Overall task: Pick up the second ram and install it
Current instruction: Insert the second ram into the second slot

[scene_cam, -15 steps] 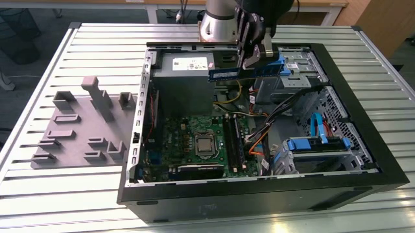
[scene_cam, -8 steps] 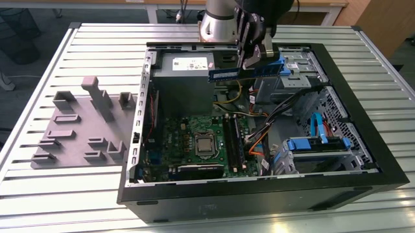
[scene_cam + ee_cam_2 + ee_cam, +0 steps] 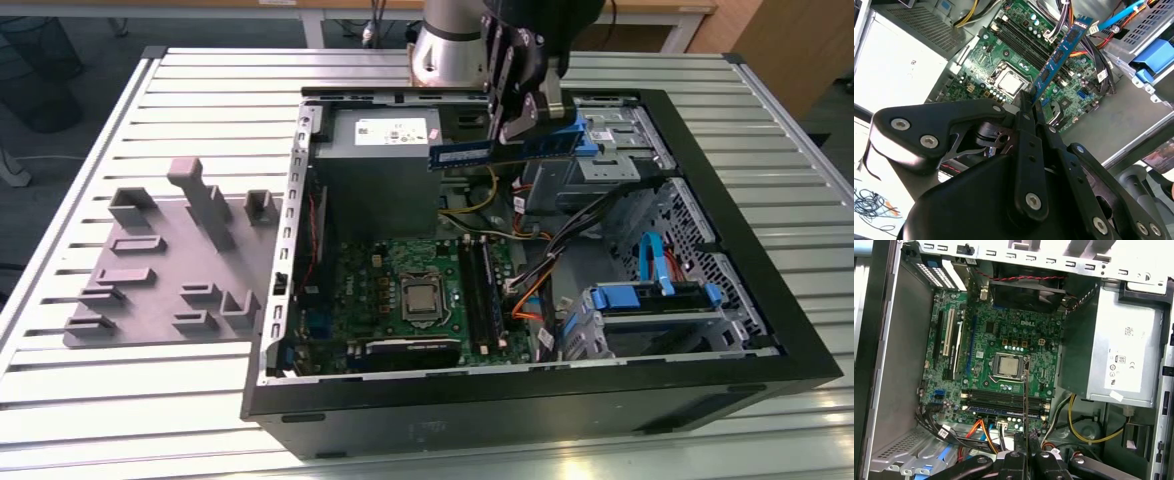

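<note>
The second ram (image 3: 462, 155), a narrow blue circuit stick with dark chips, hangs in the air above the open computer case, over the edge of the grey power supply (image 3: 378, 175). My gripper (image 3: 505, 140) is shut on it near its middle. In the second wrist view the second ram (image 3: 1061, 52) sticks out from the gripper (image 3: 1030, 102) over the green motherboard (image 3: 999, 60). In the first wrist view the second ram (image 3: 1025, 395) appears edge-on as a thin line, above the memory slots (image 3: 1004, 400) beside the processor (image 3: 1005, 365).
The memory slots (image 3: 478, 285) lie right of the processor (image 3: 420, 297). Orange, yellow and black cables (image 3: 534, 270) run close to them. Blue drive brackets (image 3: 654, 296) sit at the exterior view's right. A grey parts holder (image 3: 174, 260) lies outside the case on the slatted table (image 3: 80, 400).
</note>
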`<state>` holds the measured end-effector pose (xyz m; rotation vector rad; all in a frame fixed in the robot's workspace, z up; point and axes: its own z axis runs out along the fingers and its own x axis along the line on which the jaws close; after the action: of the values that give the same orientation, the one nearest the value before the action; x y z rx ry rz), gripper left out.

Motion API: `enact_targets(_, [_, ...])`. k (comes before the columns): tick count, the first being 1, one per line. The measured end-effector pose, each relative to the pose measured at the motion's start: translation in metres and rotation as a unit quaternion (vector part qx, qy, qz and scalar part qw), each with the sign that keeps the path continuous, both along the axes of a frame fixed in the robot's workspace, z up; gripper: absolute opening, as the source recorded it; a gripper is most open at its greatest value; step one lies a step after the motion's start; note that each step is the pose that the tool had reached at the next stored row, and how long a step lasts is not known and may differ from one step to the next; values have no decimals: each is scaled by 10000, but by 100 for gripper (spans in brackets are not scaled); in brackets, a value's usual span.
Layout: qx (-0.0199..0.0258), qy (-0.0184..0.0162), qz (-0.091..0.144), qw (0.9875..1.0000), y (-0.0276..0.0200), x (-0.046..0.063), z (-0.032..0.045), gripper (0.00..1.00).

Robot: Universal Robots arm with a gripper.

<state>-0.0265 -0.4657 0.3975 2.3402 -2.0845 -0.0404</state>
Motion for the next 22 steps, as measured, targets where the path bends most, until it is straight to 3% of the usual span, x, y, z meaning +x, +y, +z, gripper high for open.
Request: enact_targets(22, [0, 0, 336, 9994, -12, -3, -1, 14])
